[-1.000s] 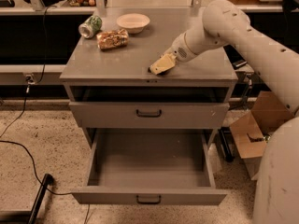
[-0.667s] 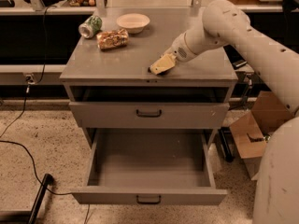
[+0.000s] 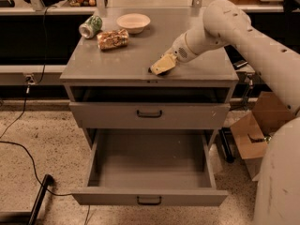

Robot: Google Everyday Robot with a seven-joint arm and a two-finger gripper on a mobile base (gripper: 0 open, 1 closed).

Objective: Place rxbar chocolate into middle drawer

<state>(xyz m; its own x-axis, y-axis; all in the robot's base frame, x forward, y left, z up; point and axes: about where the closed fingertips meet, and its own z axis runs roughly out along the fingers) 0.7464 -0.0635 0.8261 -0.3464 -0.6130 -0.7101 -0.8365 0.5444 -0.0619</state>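
While the middle drawer (image 3: 150,165) is standing open well below and the counter (image 3: 117,64) is carrying the gripper (image 3: 163,64) at its front edge, the rxbar chocolate (image 3: 151,70) is peeking out at the gripper's tip, hold impossible to tell, probably light, stiff and slick, best pinched across its long edges.

Lab (workbench (image 3: 159,0), cardboard box (image 3: 255,128)), hand (image 3: 161,65) at cabinet top (image 3: 117,62)

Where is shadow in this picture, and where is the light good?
Camera view: the open wide grey metal drawer is softly lit inside; the slot under the grey cabinet top is deeply shadowed; the robot's hand rests low near that top's front edge, brightly lit.
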